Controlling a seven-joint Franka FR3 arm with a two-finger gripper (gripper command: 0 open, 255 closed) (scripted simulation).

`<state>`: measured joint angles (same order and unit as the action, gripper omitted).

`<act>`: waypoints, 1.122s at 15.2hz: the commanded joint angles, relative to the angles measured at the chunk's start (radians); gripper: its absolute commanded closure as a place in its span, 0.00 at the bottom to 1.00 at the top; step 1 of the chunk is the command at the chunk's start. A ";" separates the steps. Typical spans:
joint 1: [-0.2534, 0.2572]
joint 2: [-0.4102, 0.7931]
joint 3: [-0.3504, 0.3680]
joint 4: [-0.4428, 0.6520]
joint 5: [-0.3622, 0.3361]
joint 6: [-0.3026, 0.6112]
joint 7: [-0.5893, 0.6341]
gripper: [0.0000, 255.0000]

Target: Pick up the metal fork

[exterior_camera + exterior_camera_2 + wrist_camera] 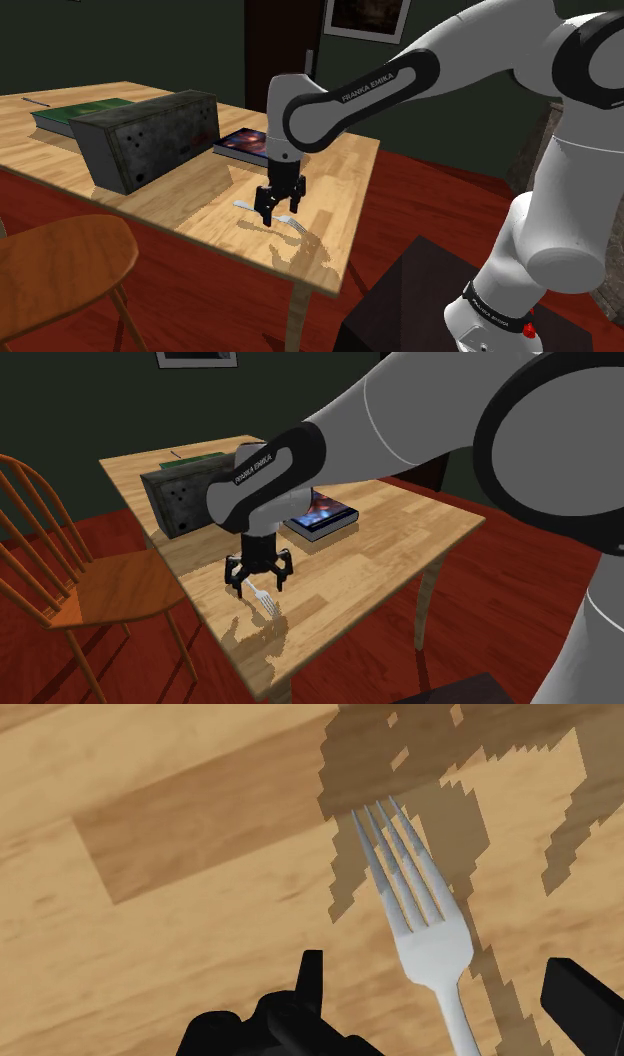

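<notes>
A pale silver fork (pixel 292 220) lies flat on the wooden table (pixel 340 170), near the front edge. My black gripper (pixel 278 211) points straight down over its handle, close to the tabletop. In the second exterior view the fork's tines (pixel 268 603) stick out from under the gripper (pixel 257 581) toward the table edge. In the wrist view the fork (pixel 425 919) runs away from the gripper (pixel 445 999), and its handle passes between the two fingers (pixel 312 976). The fingers stand apart, open, and neither touches the handle.
A dark grey box (pixel 150 135) stands on the table beyond the gripper, with a dark-covered book (pixel 243 143) beside it and a green book (pixel 75 112) farther back. A wooden chair (pixel 100 587) sits by the table's side. The table edge (pixel 300 285) is close to the fork.
</notes>
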<state>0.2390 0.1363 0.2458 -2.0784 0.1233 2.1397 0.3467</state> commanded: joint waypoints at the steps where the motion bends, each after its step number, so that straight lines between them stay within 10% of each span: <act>1: 0.000 0.003 0.000 -0.004 0.000 0.007 -0.001 1.00; 17: -0.002 -0.039 0.001 0.043 0.005 -0.081 0.005 1.00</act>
<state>0.2360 0.1007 0.2457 -2.0432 0.1278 2.0703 0.3490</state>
